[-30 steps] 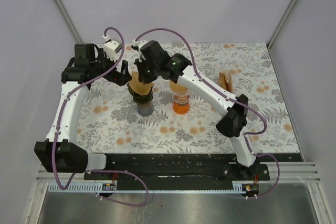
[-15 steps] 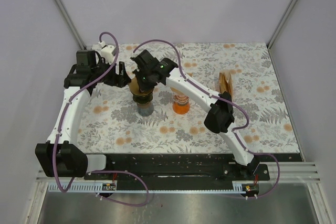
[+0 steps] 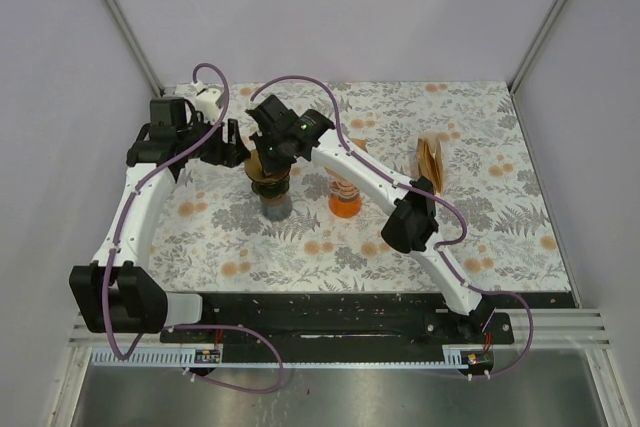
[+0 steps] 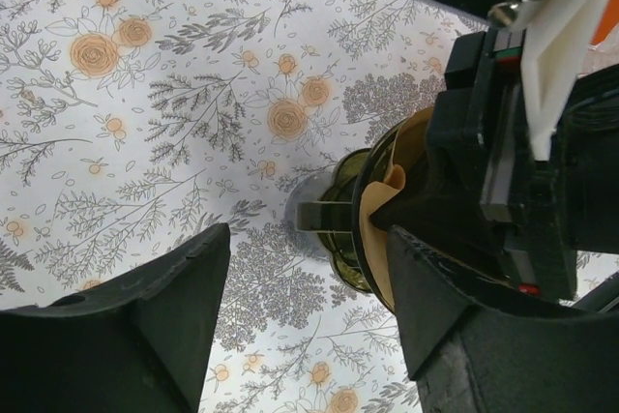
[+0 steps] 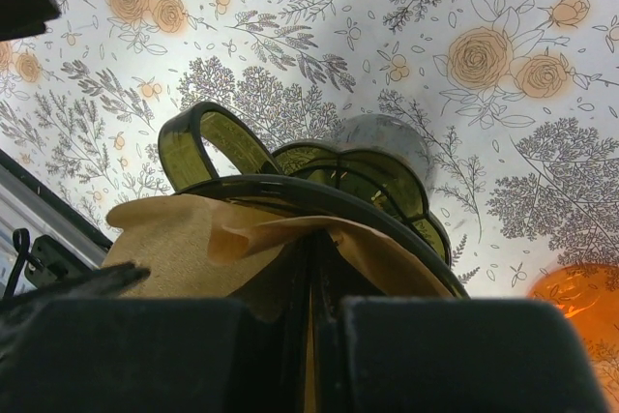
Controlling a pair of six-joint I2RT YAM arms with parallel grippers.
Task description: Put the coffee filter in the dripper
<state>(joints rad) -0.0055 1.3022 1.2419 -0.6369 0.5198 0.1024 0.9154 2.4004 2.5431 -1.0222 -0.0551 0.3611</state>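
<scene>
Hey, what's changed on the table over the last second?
The right pincer, shut on the brown paper coffee filter, moved left and lower, easing it into the dark green translucent dripper. That arm's elbow swung left. The left pincer, open, barely shifted. The dripper, orange translucent vessel and spare filter stack stayed put.

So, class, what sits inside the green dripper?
A brown paper coffee filter, pinched by the shut right gripper. The dripper's inner floor is hidden beneath the filter.

overhead wide, 2 wrists close, dripper (image 5: pixel 368 176) shared
</scene>
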